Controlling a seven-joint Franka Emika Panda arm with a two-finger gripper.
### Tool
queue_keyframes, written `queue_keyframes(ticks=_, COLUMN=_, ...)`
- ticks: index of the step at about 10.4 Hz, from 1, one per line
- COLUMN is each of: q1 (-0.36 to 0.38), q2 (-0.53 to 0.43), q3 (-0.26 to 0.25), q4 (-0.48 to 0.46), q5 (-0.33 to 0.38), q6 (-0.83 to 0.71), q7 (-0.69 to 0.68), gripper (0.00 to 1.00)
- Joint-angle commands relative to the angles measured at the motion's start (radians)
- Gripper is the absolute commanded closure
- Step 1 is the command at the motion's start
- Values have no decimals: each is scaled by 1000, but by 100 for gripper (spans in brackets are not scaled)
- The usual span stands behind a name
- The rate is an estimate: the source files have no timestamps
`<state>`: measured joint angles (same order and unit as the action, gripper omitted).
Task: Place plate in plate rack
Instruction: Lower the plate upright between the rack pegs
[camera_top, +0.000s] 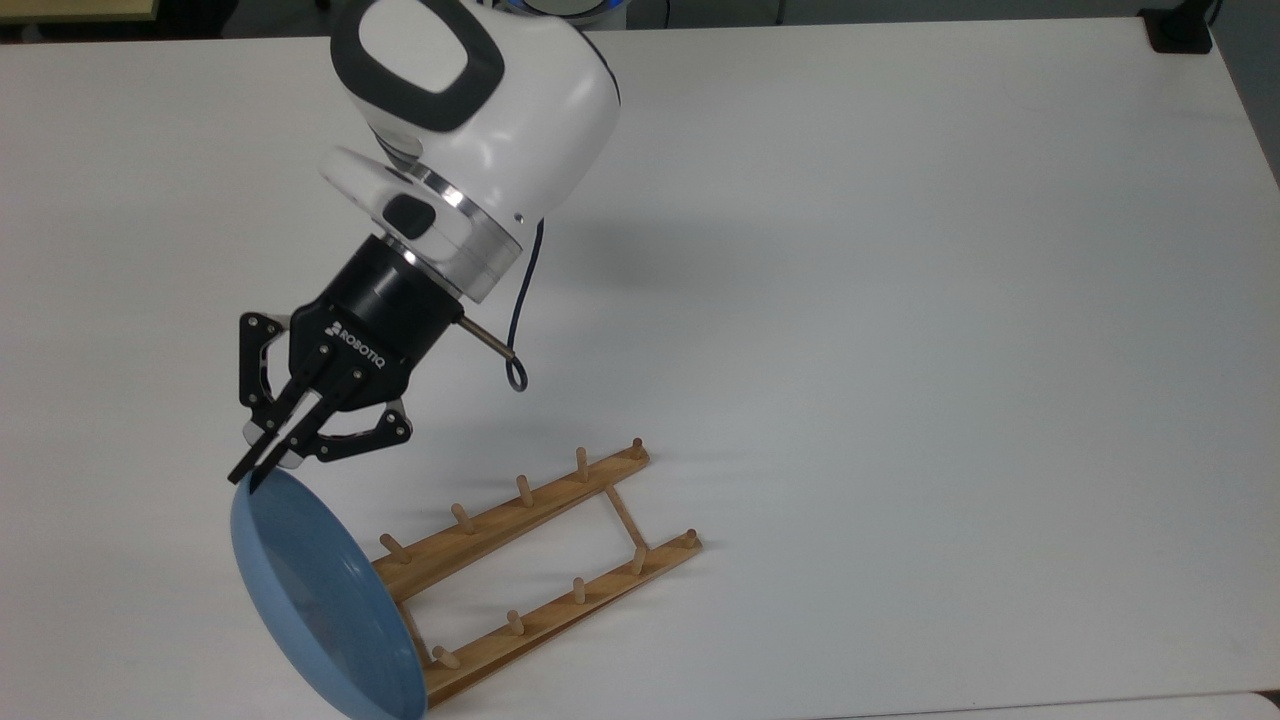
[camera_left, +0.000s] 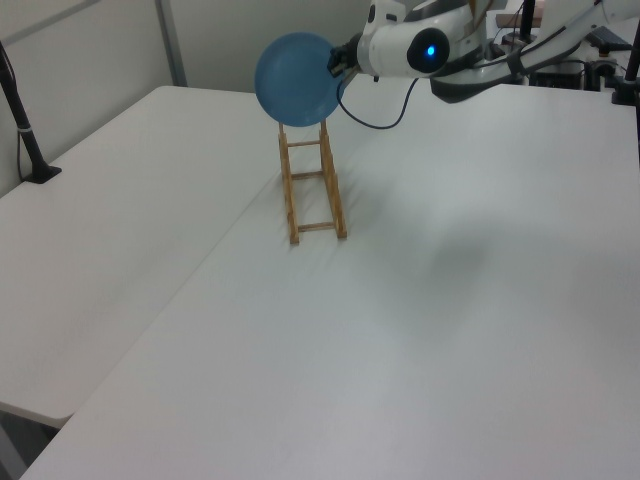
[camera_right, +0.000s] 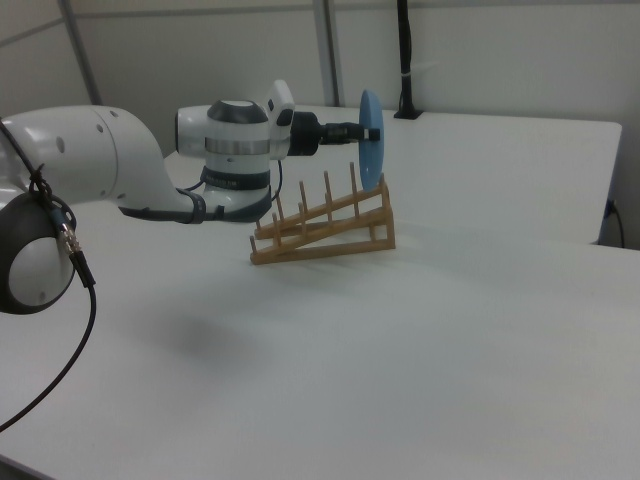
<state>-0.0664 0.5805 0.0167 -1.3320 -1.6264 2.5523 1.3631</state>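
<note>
We see the end effector (camera_top: 252, 478) pinched tight on the rim of the plate (camera_top: 320, 610), its black fingers (camera_top: 270, 450) gripping the top edge in the top view. The light-blue plate hangs on edge from that grip, close to upright, at the end of the plate rack (camera_top: 530, 580) that lies toward the top view's lower left. In the right view the plate (camera_right: 371, 140) appears as a thin blue sliver standing above the rack's (camera_right: 325, 230) right-hand end, beside the last pegs; we cannot tell whether its lower rim touches the wood. In the left view the plate (camera_left: 296, 80) faces us as a full disc over the far end of the rack (camera_left: 312, 185), held from the left view's right by the end effector (camera_left: 336, 64). The rack rests on the white bench (camera_top: 900, 300), its two pegged rails parallel.
</note>
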Motion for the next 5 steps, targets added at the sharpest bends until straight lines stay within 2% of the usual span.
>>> queue_keyframes(ticks=1, q1=7, q2=7, q3=-9, q4=-6, q5=-53, q6=2, q7=30, gripper=99)
queue_keyframes(ticks=3, q1=5, q2=7, q3=-9, q4=-7, q5=-47, q6=2, q7=31, gripper=59)
queue_keyframes(ticks=5, q1=5, q2=7, q3=-9, q4=-7, q5=-47, q6=2, q7=66, gripper=26)
